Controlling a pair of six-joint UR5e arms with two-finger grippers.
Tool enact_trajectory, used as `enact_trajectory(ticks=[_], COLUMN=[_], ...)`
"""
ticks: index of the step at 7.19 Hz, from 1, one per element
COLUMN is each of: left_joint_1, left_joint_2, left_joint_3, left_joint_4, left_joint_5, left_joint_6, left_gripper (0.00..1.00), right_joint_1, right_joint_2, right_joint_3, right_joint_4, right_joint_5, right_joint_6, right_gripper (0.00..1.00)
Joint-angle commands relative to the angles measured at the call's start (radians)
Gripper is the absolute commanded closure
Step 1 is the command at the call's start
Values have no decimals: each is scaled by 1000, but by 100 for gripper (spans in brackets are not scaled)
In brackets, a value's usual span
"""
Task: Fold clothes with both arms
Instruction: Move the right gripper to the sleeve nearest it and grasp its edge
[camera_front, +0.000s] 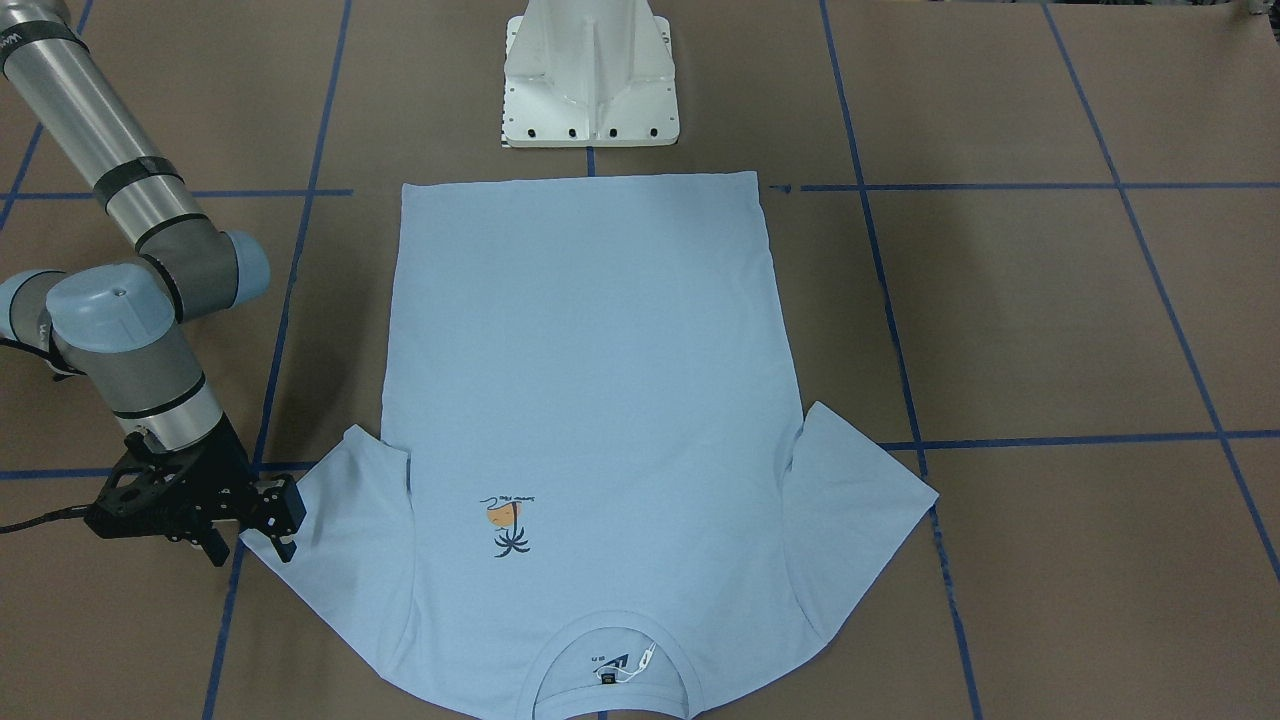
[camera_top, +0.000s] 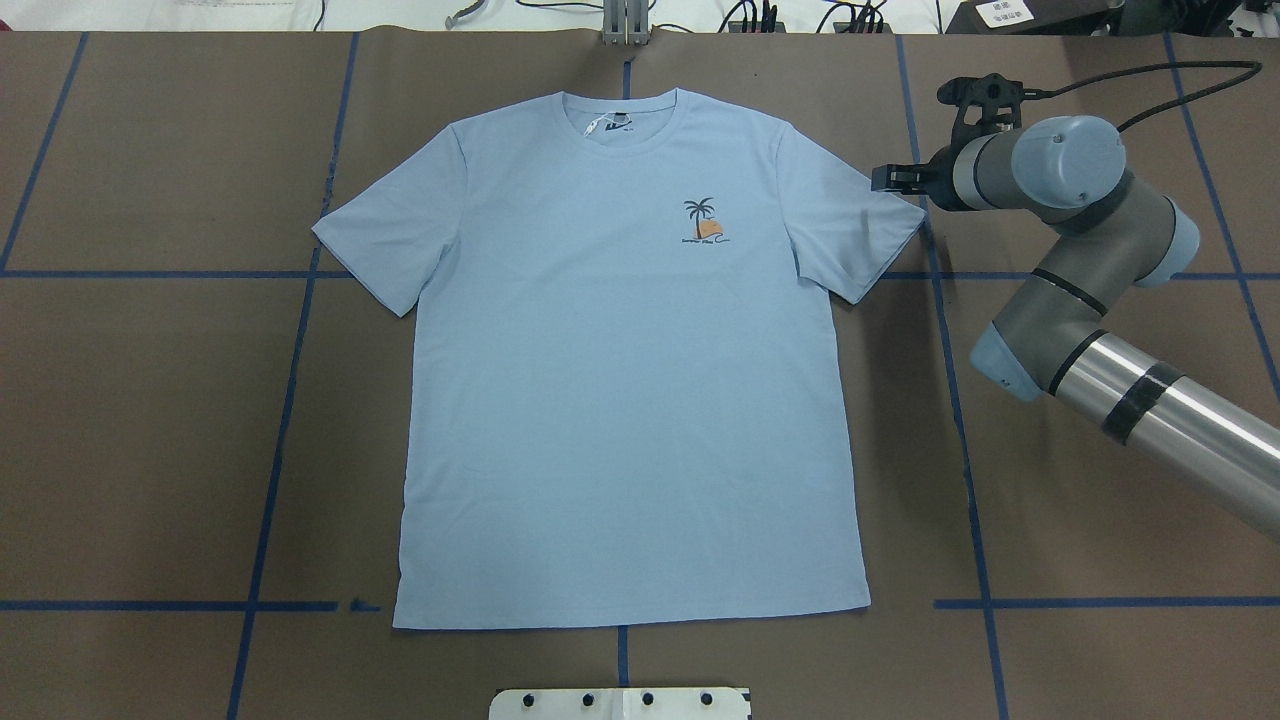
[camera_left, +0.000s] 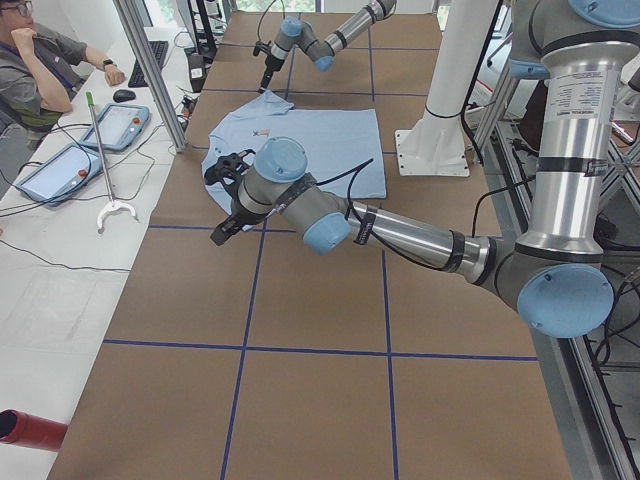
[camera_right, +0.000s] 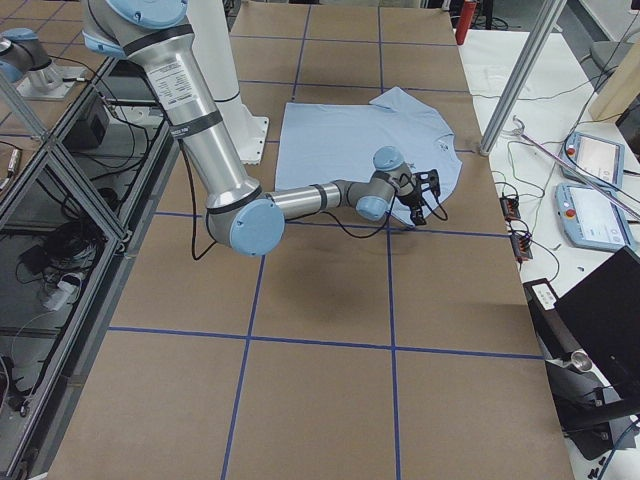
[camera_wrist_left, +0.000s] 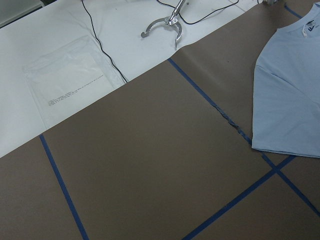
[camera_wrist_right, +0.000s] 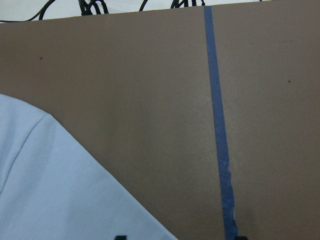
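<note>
The right gripper (camera_front: 250, 545), fingers spread, hovered at a sleeve edge of the light blue T-shirt (camera_front: 590, 380) lying flat; the left gripper (camera_left: 222, 228)'s finger state could not be told.

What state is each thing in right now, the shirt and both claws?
Light blue short-sleeved T-shirt: spread flat, print side up, not yet folded.
Right arm's black two-finger claw: open, at the edge of one sleeve, gripping nothing.
Left arm's black two-finger claw: near the other sleeve; whether it is open or shut cannot be told.
</note>
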Motion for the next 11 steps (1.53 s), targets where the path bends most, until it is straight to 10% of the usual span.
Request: enact_trajectory(ticks=[1, 7, 11], left_joint_1=[1, 1, 1], left_joint_2=[-2, -3, -3], left_joint_3=[6, 12, 12], left_joint_4=[0, -2, -2], left_joint_5=[0, -2, -2], left_joint_6=[0, -1, -1], left_gripper=[0, 0, 0], right_joint_1=[-8, -47, -42], right_joint_2=[-10, -16, -27], right_joint_3=[-1, 7, 34], right_joint_4=[3, 10, 12], right_joint_5=[-6, -49, -47], right_joint_6=[1, 29, 29], right_gripper=[22, 31, 100])
